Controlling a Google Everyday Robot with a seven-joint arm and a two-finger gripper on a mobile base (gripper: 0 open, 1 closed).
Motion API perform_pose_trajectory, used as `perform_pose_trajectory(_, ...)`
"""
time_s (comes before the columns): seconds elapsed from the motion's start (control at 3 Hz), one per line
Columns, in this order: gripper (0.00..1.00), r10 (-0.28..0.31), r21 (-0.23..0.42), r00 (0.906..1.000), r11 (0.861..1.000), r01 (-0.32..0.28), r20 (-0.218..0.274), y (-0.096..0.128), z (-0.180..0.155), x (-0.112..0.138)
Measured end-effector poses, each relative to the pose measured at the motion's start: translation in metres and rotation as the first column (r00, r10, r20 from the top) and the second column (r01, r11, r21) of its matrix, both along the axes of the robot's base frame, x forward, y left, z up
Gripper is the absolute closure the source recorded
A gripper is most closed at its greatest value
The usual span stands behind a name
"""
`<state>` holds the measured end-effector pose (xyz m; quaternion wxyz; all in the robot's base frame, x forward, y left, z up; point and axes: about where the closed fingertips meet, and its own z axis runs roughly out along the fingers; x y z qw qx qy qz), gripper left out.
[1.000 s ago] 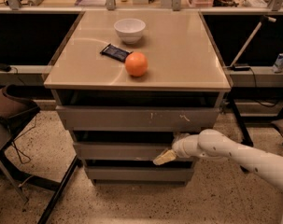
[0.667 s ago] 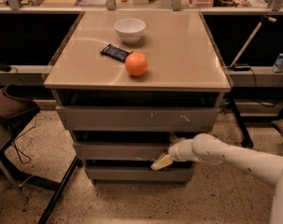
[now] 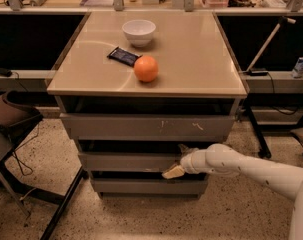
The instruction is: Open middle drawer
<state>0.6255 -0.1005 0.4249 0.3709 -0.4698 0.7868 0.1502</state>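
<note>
The middle drawer is the medium-width grey front of three stacked under the tan tabletop, below the widest front with white scratches and above the narrowest front. My gripper comes in from the right on a white arm. It is at the right part of the middle drawer's front, with one tan fingertip at the front's lower edge and the other at its top edge.
On the tabletop stand a white bowl, an orange and a dark snack packet. A chair stands left of the cabinet, with dark legs running across the floor. A can sits on the right ledge.
My gripper and arm have shifted slightly to the left along the middle drawer's front. The drawer fronts have not visibly moved.
</note>
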Motion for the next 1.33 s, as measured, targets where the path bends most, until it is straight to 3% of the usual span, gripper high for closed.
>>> perform_pose_trajectory(1.0, 0.89, 0.0, 0.0, 1.0, 1.0, 0.0, 0.0, 0.0, 0.0002, 0.0)
perform_pose_trajectory(1.33, 1.0, 0.0, 0.0, 1.0, 1.0, 0.0, 0.001, -0.0005, 0.0054, 0.0003)
